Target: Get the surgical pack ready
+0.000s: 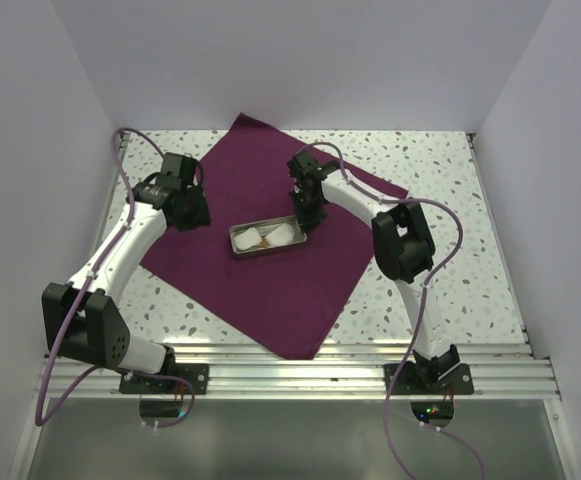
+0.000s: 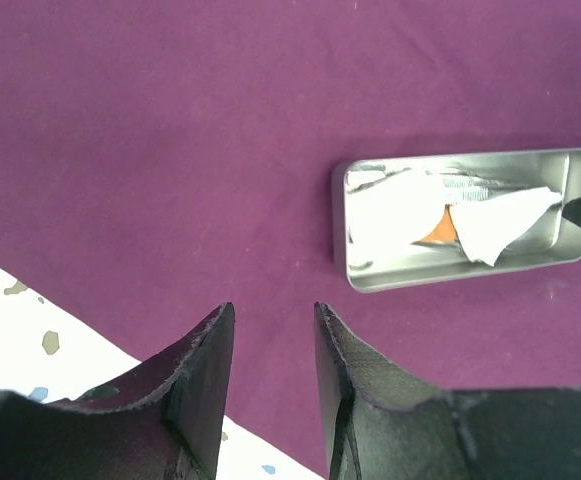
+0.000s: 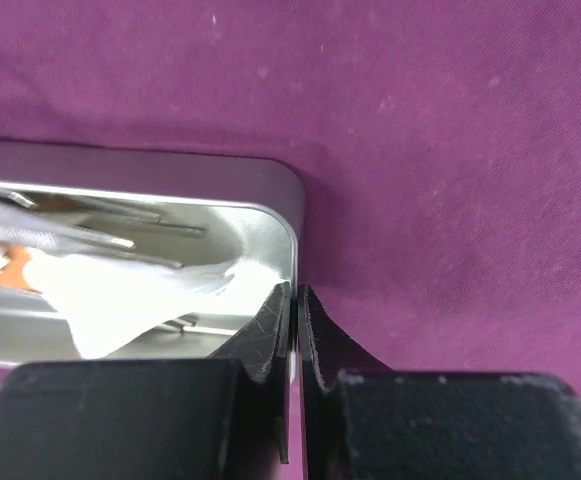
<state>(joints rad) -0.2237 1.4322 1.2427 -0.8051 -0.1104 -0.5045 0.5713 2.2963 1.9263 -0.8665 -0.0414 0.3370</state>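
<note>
The deep purple-maroon fabric sheet (image 1: 270, 295) is lying spread on the speckled surface (image 1: 450, 190). The right hand (image 3: 294, 297) is clamping the end wall of the silver metal tray (image 3: 170, 172); the left hand (image 2: 275, 345) is hovering, jaws apart. Such a thin pinch risks slipping and tilting the tray.

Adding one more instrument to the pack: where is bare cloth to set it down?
Free: the purple cloth between the metal tray and its near corner; also its far corner. Crowded: the tray end pinched by the right fingers, and the left corner under the open left fingers.
</note>
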